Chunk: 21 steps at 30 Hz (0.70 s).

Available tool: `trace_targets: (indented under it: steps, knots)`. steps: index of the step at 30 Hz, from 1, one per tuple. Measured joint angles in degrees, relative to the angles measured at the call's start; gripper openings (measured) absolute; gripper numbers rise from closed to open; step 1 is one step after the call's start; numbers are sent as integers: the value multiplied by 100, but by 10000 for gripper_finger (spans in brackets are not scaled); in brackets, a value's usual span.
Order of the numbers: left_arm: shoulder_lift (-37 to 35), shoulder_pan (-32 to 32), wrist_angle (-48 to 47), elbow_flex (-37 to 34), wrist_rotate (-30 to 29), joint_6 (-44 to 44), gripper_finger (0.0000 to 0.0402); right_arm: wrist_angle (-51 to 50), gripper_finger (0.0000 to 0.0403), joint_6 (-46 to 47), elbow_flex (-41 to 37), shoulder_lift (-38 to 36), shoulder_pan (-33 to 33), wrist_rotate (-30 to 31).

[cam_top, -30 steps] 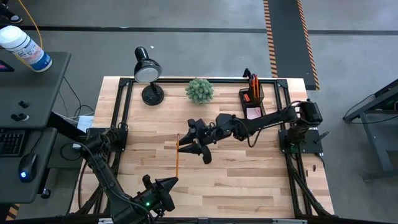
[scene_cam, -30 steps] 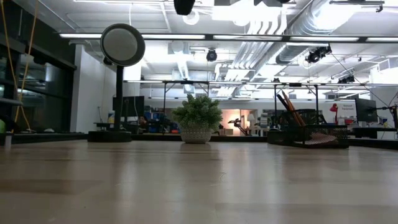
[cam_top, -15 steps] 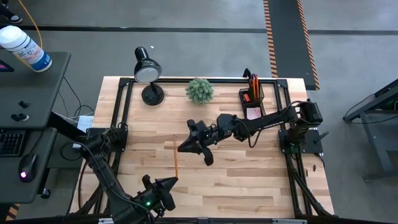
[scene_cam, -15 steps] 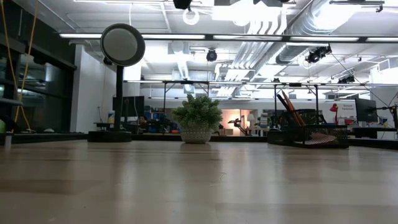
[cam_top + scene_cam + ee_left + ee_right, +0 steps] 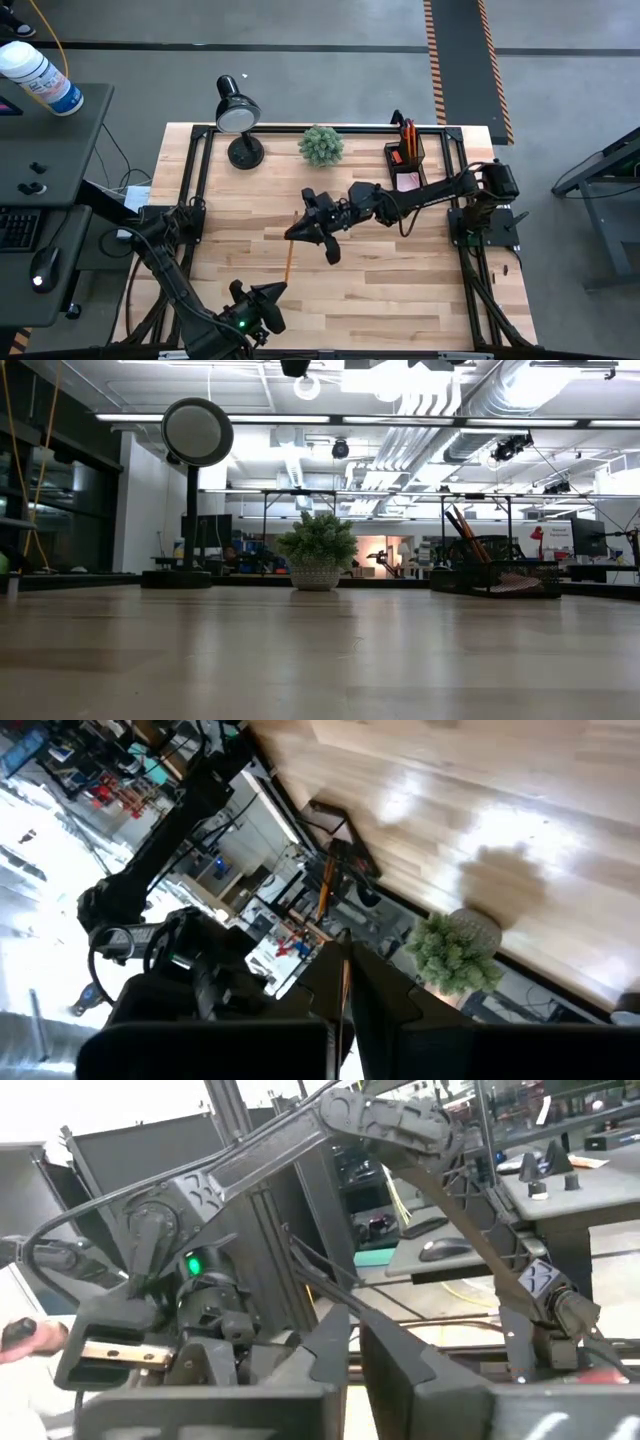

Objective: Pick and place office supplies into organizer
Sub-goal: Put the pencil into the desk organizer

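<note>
A thin orange pencil (image 5: 288, 262) is in my right gripper (image 5: 303, 234), which is shut on it above the table's middle. The low view shows nothing of the pencil on the tabletop. The black mesh organizer (image 5: 405, 160) stands at the far right of the table, also seen in the low view (image 5: 495, 578). It holds orange pencils (image 5: 408, 133) upright in its cup and a pink pad (image 5: 407, 181) in its tray. My left gripper (image 5: 268, 297) is shut on the pencil's near end by the near edge. My right gripper pinches the orange pencil between its two fingers, about a third of the way along from its far end (image 5: 294, 240). The fingers lie across the pencil, coming from the table's right. The pencil is lifted clear, and its longer part (image 5: 287, 270) reaches toward the near edge.
A black desk lamp (image 5: 238, 118) and a small green plant (image 5: 321, 146) stand along the far edge, left of the organizer. Bare wood (image 5: 400, 270) lies around the table's middle and near side. Black frame rails (image 5: 200, 180) border the table.
The pencil has swung a little in my left gripper's hold. Its far end has moved toward the table's right while its near end stays about where it was. My right gripper has hardly shifted and has closed.
</note>
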Motion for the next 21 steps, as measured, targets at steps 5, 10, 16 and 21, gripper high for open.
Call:
trace_targets:
  steps: [5, 10, 16, 21]
  knots:
    - [0, -26, -7, 0, 42, -125, 0, 71, 78, -117, 0, 0, -26, 2]
    - [0, -26, -11, 0, 42, -136, 0, 136, 150, -136, 0, -109, -87, -41]
    - [0, -37, -11, 0, 40, -142, 0, -541, 226, -397, 0, -523, -357, 235]
    - [0, -110, -20, 0, -70, -147, 0, -2006, 260, -581, 0, -896, -669, 897]
